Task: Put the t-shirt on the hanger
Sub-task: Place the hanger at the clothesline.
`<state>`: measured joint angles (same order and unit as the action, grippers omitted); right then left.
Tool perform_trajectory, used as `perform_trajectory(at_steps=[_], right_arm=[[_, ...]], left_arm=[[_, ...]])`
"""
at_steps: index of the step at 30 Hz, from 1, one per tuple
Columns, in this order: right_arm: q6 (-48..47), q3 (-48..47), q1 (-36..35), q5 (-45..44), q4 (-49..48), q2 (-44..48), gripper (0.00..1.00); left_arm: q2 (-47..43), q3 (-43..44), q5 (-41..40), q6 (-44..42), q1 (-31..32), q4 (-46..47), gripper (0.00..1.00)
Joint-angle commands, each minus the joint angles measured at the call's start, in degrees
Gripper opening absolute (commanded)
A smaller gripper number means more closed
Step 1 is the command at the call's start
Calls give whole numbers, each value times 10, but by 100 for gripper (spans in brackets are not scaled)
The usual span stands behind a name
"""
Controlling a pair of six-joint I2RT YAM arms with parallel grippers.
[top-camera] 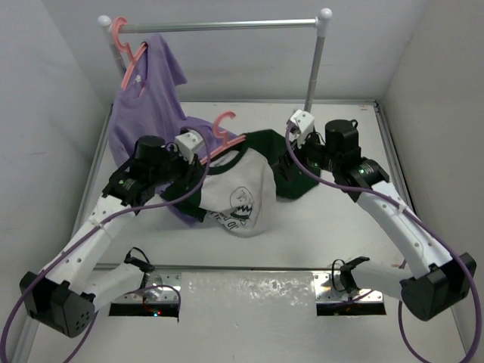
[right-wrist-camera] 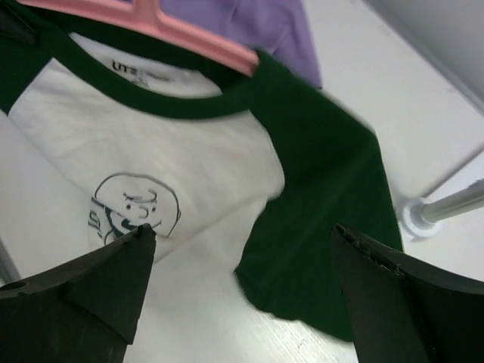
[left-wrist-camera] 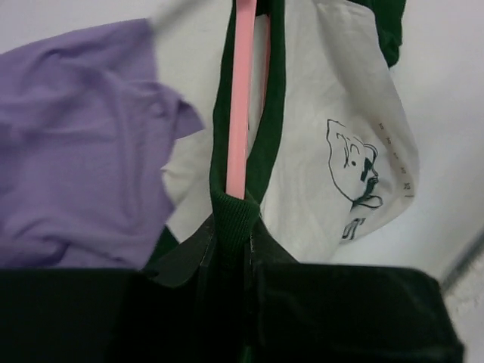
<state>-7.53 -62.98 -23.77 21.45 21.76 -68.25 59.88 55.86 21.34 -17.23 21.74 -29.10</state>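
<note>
White in the body and dark green in the sleeves and collar, the raglan t-shirt (top-camera: 243,189) with a black cartoon face on its front hung from the left pincer, in the air between our two pincers. Its collar sat over the thin pink plastic hanger (left-wrist-camera: 242,98), whose hook stood up just beyond the left pincer (left-wrist-camera: 231,243). We saw that pincer closed on the collar's green ribbing, with one pink arm of the hanger running into the same pinch; we could not tell whether the pads pressed the plastic too. Our right pincer (right-wrist-camera: 240,257) was spread wide and held nothing, hovering near the green sleeve hanging in the air just ahead of it. Left of and beyond the left pincer, a plain purple t-shirt (top-camera: 147,106) hung on a second pink hanger (top-camera: 130,57) from a grey metal rack rail (top-camera: 219,26), well beyond both pincers.
</note>
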Motion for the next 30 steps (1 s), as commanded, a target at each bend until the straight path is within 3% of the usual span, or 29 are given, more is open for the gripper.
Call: perform_trajectory(at_steps=[1, 11, 21, 30], right_arm=[[47, 35, -1, -40, -115, 52, 93], [66, 91, -1, -64, -184, 88, 95], [64, 109, -1, -62, -205, 103, 95], [54, 138, -1, -69, -196, 125, 96]], left_arm=[[-56, -3, -99, 78, -27, 84, 0], [-104, 64, -331, 77, -55, 137, 0], [-16, 183, -376, 63, -59, 244, 0], [89, 242, -351, 84, -92, 281, 0]])
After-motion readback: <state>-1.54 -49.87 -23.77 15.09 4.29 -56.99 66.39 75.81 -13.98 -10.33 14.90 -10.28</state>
